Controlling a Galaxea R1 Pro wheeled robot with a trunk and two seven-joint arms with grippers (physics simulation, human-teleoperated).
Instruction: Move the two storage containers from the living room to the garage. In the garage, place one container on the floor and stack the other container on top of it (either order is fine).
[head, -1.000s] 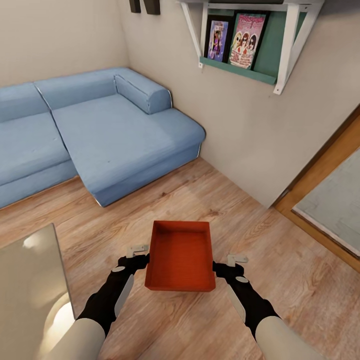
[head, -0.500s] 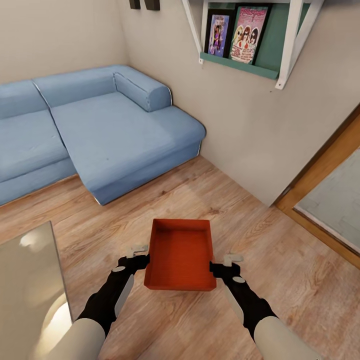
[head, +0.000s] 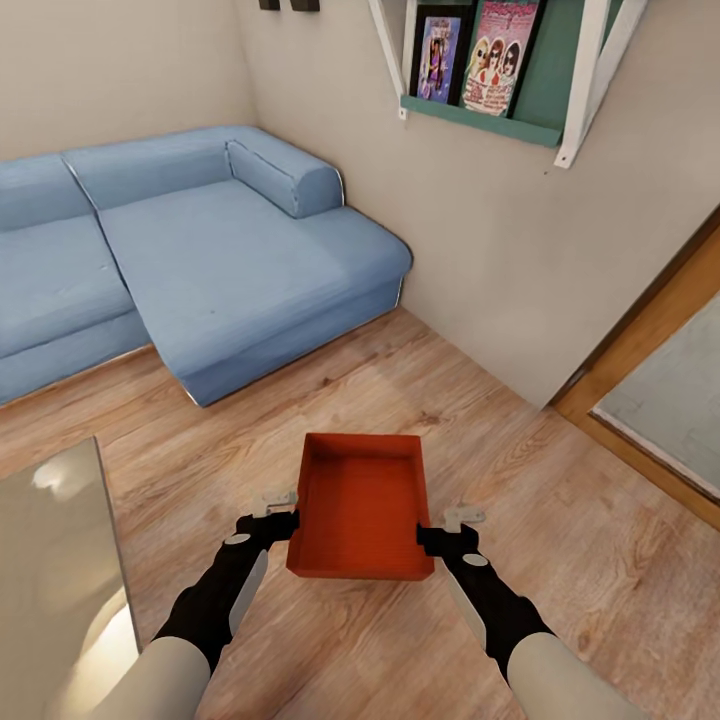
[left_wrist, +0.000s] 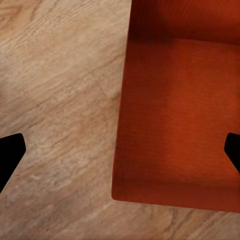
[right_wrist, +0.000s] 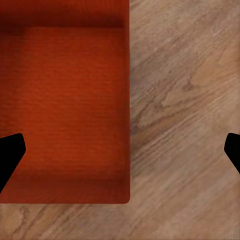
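One orange-red storage container (head: 360, 505) rests on the light wood plank floor (head: 590, 580) of the living room, between my two hands. My left gripper (head: 284, 512) is at its left wall and my right gripper (head: 446, 527) at its right wall. In the left wrist view the left gripper (left_wrist: 120, 155) is open wide, one fingertip (left_wrist: 10, 150) over the floor and the other over the container (left_wrist: 175, 100) bottom. In the right wrist view the right gripper (right_wrist: 120, 152) straddles the container (right_wrist: 65, 100) wall the same way, open.
A blue corner sofa (head: 200, 260) fills the back left. A white wall shelf (head: 585, 90) with picture books hangs at the upper right. A wood-framed glass door (head: 660, 400) stands at the right. A glass tabletop (head: 50, 580) is close at the lower left.
The whole picture has shifted slightly, so the camera has moved. The container stays between both grippers, and the right gripper sits a little closer to its wall.
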